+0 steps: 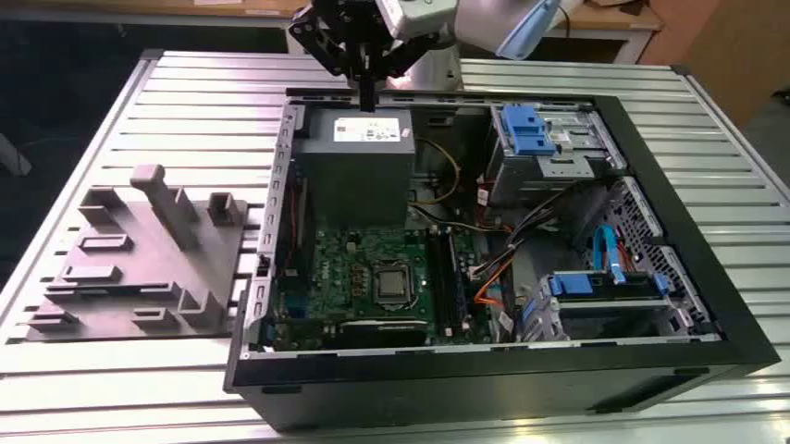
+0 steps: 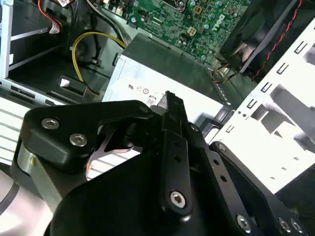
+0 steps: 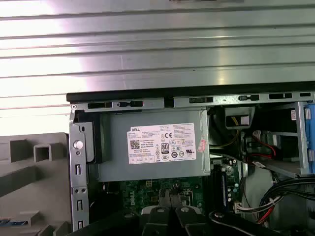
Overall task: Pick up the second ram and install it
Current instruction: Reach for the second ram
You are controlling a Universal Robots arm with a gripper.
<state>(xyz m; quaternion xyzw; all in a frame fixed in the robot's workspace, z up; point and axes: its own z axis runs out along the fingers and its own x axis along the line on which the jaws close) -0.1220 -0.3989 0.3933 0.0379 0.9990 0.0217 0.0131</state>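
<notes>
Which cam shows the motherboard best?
Exterior view: it shows the motherboard nearly whole, from above. The second wrist view catches an angled part of it; the first wrist view, a strip beside the power supply.

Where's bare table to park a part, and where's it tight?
Bare slats between the grey tray and the table's far edge, on the exterior view's left of the case; also a strip in front of the tray. Crowded: inside the case, cables and drive cages; the gripper hangs over the power supply.
</notes>
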